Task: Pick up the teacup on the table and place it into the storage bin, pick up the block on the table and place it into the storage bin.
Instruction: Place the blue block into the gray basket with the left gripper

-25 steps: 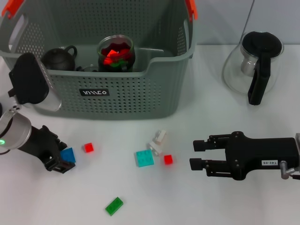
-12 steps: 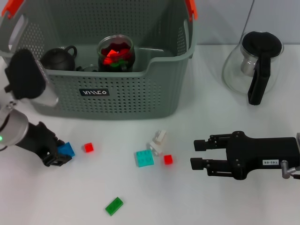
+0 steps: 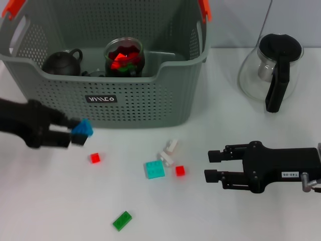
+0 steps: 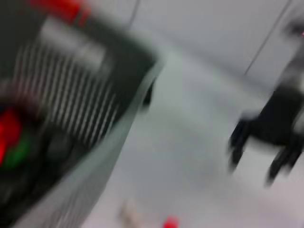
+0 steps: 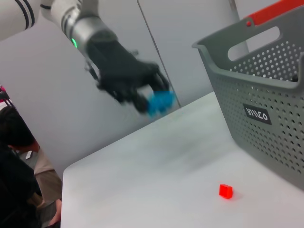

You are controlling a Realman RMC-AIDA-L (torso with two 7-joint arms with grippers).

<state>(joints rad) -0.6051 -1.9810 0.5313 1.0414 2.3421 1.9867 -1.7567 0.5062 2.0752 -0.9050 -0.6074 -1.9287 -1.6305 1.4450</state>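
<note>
My left gripper is shut on a blue block and holds it above the table, just in front of the storage bin's front wall, near its left side. The right wrist view shows the same gripper with the blue block between its fingers, well off the table. The grey-green perforated bin holds a glass teacup with red contents and a small dark teapot. My right gripper is open and empty, low over the table at the right.
Loose blocks lie on the table: a small red one, a cyan one, a white piece, another red one, a green one. A glass teapot with black lid stands at the back right.
My left gripper has lifted the blue block off the table and swung it up and to the right, toward the bin's front wall. The right arm has not moved.
</note>
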